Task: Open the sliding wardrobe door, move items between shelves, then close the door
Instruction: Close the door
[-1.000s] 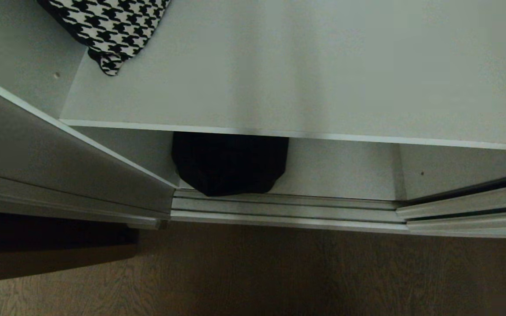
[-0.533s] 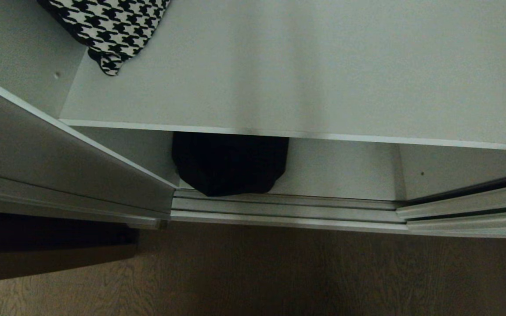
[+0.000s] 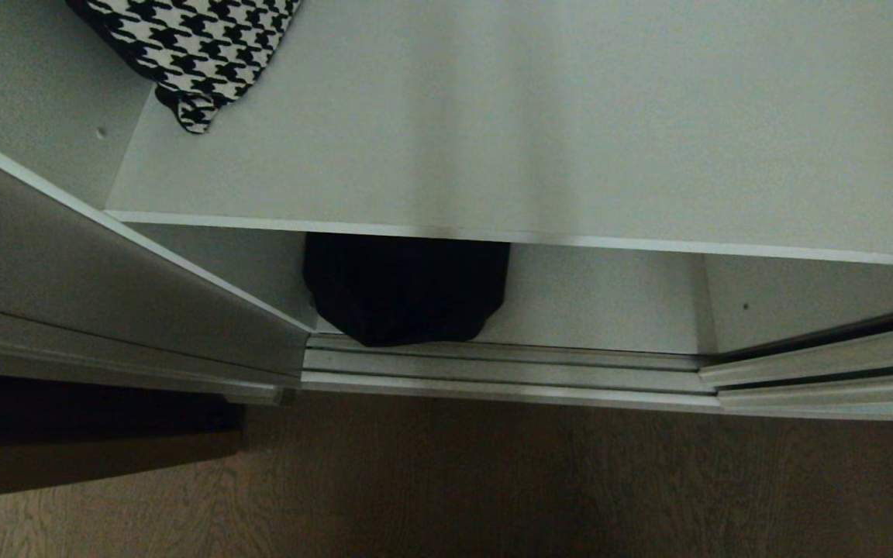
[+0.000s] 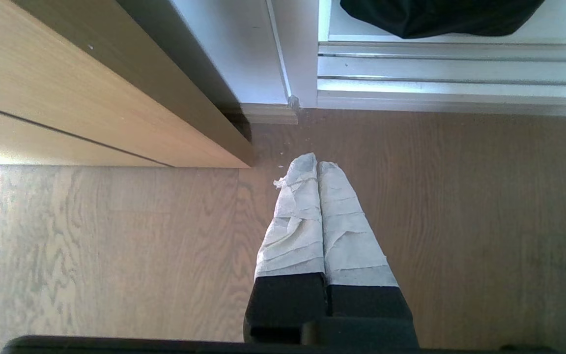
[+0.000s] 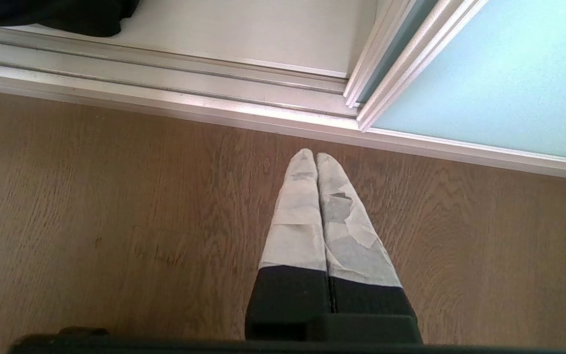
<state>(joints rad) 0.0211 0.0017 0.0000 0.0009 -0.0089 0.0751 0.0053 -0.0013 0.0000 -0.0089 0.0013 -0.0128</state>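
Your left gripper (image 4: 317, 164) hangs over the wood floor (image 4: 116, 255) with its tape-wrapped fingers (image 4: 295, 221) pressed together, clenched on nothing. It points toward the corner where the wardrobe's white side wall (image 4: 243, 54) meets the silver bottom track (image 4: 455, 73), with a light wood panel (image 4: 67, 98) beside it.

Your right gripper (image 5: 316, 156) is in the same posture over the floor, its fingers (image 5: 349, 231) closed flat against each other and empty, tips just short of the track. Neither arm shows in your head view.

Past the right gripper stands the sliding wardrobe door (image 5: 499, 78), its frosted blue-green glass pushed to the right end of the track, so the opening in front of you is uncovered.

The black bag (image 3: 404, 291) lies on the bottom shelf (image 3: 601, 302), toward its left end and up against its front edge, touching the track; its rear part is hidden beneath the shelf above (image 3: 539, 132). On that upper shelf, a black-and-white houndstooth fabric (image 3: 191, 46) lies in the back left corner, well apart from the bag.
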